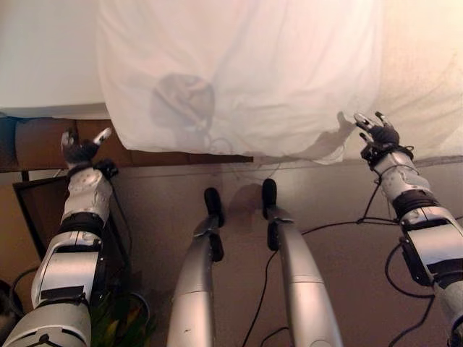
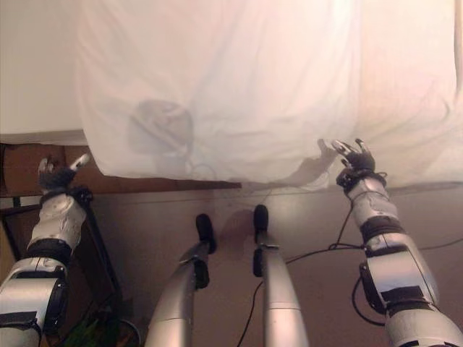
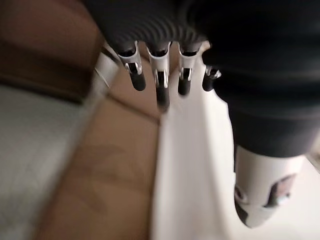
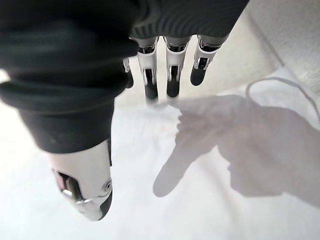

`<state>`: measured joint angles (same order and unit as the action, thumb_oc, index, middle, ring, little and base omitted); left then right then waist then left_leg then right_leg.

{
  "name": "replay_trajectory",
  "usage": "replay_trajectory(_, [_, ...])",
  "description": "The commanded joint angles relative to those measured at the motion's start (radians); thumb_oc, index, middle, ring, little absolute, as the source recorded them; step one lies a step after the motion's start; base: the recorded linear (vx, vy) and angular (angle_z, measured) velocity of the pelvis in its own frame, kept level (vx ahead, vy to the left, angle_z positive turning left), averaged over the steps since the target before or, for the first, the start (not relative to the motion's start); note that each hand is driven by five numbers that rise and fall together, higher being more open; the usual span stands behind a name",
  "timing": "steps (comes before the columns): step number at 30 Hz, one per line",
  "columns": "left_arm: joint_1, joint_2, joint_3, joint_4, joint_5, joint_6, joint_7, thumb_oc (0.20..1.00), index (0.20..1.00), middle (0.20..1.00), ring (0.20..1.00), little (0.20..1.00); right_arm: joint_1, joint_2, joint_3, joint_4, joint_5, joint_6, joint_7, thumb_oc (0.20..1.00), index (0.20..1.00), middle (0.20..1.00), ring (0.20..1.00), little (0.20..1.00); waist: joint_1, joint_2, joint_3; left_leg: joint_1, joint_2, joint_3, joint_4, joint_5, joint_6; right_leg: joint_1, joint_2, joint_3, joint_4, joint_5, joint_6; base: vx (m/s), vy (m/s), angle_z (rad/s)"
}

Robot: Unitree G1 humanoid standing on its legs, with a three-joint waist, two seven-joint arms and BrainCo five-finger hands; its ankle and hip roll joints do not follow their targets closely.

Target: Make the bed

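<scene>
Right hand (image 1: 377, 134) hovered open-fingered at the thin white bedsheet's (image 1: 239, 72) near right edge, gripping nothing; left hand (image 1: 78, 150) sat open too, near-left, probably lining up to tug it straight.

A thin white cloth sheet (image 1: 246, 72) lies spread and lightly wrinkled across the bed's pale mattress (image 1: 43, 65), its near edge hanging over the brown padded bed frame (image 1: 43, 141) toward the floor.
</scene>
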<state>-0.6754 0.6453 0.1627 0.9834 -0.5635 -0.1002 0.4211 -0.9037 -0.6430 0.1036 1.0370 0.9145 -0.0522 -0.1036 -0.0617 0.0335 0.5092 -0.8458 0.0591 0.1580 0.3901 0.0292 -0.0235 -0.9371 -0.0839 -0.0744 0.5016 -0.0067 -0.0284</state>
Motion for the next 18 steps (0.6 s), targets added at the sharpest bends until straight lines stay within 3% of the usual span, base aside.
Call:
replay_trajectory(1, [0.064,-0.009,0.049,0.056,0.006,0.023,0.076,1.000,1.000,1.000,1.000,1.000,0.083,-0.009,-0.039,-0.043,-0.009,-0.018,-0.010,1.000,1.000,1.000,1.000,1.000,0.005,-0.005,-0.059,0.015,-0.031,0.024,0.066,-0.091,-0.022,0.073,-0.012,-0.028,-0.075,-0.015,0.120,0.00,-0.004,0.11])
replay_trajectory(5, [0.088,-0.062,0.038,0.067,0.009,0.030,0.071,1.000,1.000,1.000,1.000,1.000,0.128,0.031,-0.059,-0.048,0.002,-0.027,-0.008,1.000,1.000,1.000,1.000,1.000,0.005,-0.005,-0.067,0.051,-0.038,0.017,0.033,-0.081,-0.021,0.109,-0.011,-0.030,-0.092,-0.013,0.122,0.02,-0.004,0.12])
replay_trajectory(8, [0.151,-0.167,-0.010,0.051,0.004,0.018,-0.046,1.000,1.000,1.000,1.000,1.000,0.228,0.096,-0.075,-0.061,0.013,-0.046,0.032,1.000,1.000,1.000,1.000,1.000,0.012,-0.004,-0.089,0.164,-0.056,-0.003,-0.047,-0.059,-0.024,0.223,-0.009,-0.037,-0.148,-0.013,0.126,0.07,-0.026,0.06])
replay_trajectory(12, [0.227,-0.237,-0.080,0.049,0.015,-0.007,-0.213,1.000,1.000,1.000,1.000,1.000,0.369,0.155,-0.061,-0.052,-0.037,-0.041,0.098,1.000,1.000,1.000,1.000,1.000,0.016,-0.012,-0.121,0.322,-0.078,-0.032,-0.168,-0.020,-0.027,0.366,-0.005,-0.049,-0.229,0.000,0.133,0.09,-0.041,0.14])
replay_trajectory(18, [0.326,-0.311,-0.168,0.071,0.073,-0.016,-0.324,1.000,1.000,1.000,1.000,1.000,0.545,0.250,-0.021,-0.053,-0.133,-0.029,0.141,1.000,1.000,1.000,1.000,1.000,0.015,-0.036,-0.176,0.526,-0.080,-0.047,-0.341,0.039,-0.039,0.570,0.010,-0.061,-0.369,0.038,0.139,0.09,-0.026,0.07])
